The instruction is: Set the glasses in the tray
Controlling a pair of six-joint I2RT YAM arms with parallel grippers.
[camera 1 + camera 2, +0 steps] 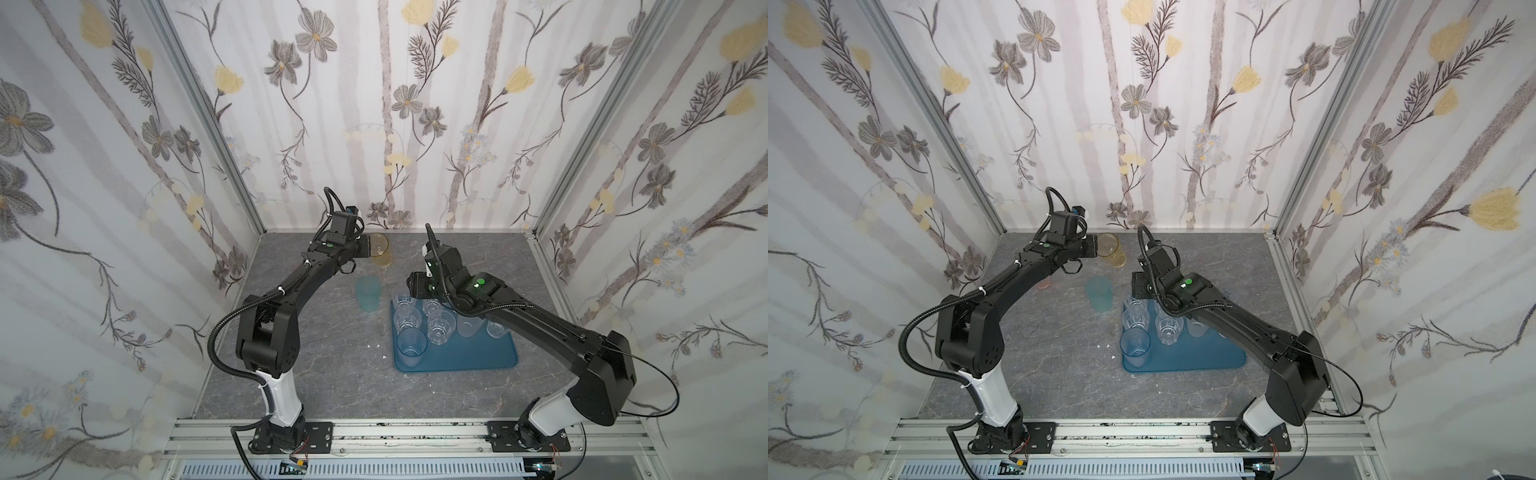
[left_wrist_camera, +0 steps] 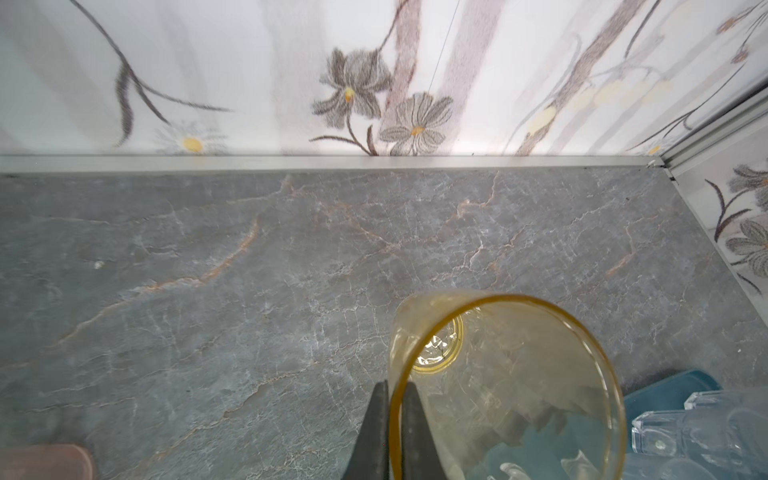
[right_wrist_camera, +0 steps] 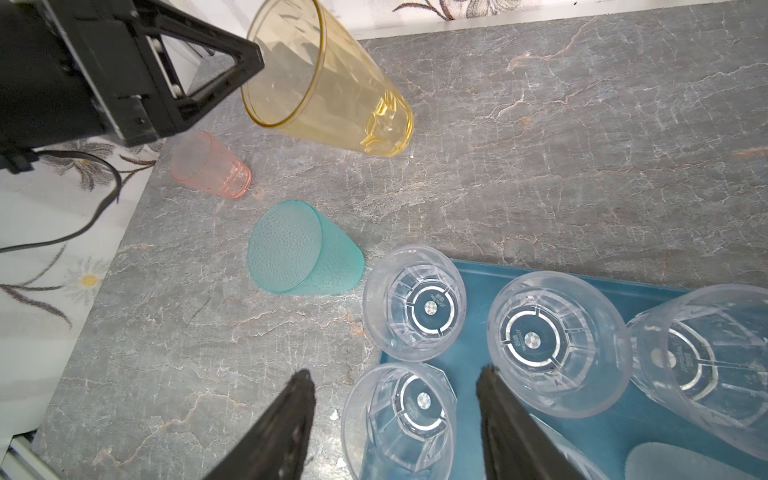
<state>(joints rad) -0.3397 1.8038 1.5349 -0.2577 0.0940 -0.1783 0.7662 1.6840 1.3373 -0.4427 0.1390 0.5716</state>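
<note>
Left wrist view shows your left tool pinched on the rim of the amber glass, upper centre in both top views; your right tool hangs wide over clear glasses in the tray.

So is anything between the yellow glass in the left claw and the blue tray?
Yes. The right claw hangs open over the tray's far corner, above clear glasses crowded there, and the teal glass stands beside that corner. Its near right part is bare.
</note>
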